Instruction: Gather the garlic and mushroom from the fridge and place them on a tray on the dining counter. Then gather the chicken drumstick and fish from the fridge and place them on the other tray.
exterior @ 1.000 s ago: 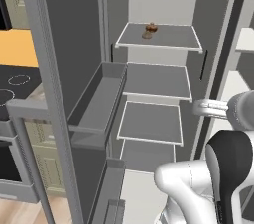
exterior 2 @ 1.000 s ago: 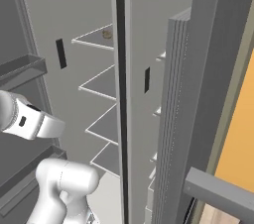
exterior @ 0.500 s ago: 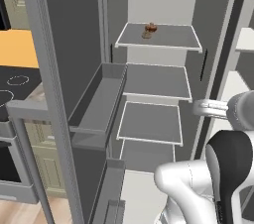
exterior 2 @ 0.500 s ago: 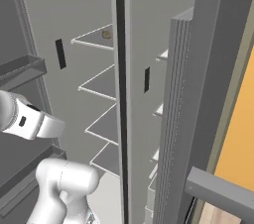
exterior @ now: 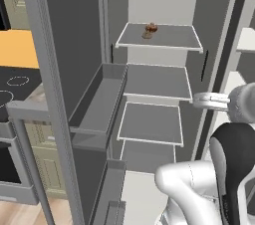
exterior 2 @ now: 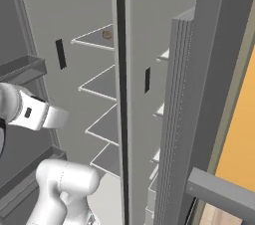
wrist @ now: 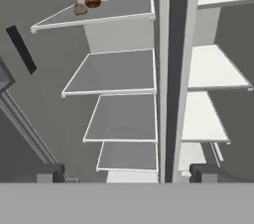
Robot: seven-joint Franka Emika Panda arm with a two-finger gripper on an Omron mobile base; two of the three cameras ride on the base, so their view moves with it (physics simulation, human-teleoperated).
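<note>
Open fridge (exterior: 164,0), white-edged grey shelves (exterior: 157,80), top shelf (wrist: 109,10) carrying a brown mushroom (wrist: 92,1) beside a paler garlic (wrist: 80,8), touching.

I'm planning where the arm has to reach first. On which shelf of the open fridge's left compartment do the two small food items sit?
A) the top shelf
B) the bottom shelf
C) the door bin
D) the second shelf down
A: the two small brownish items sit side by side on the top shelf of the fridge; the lower shelves and the door bin look bare.
</note>
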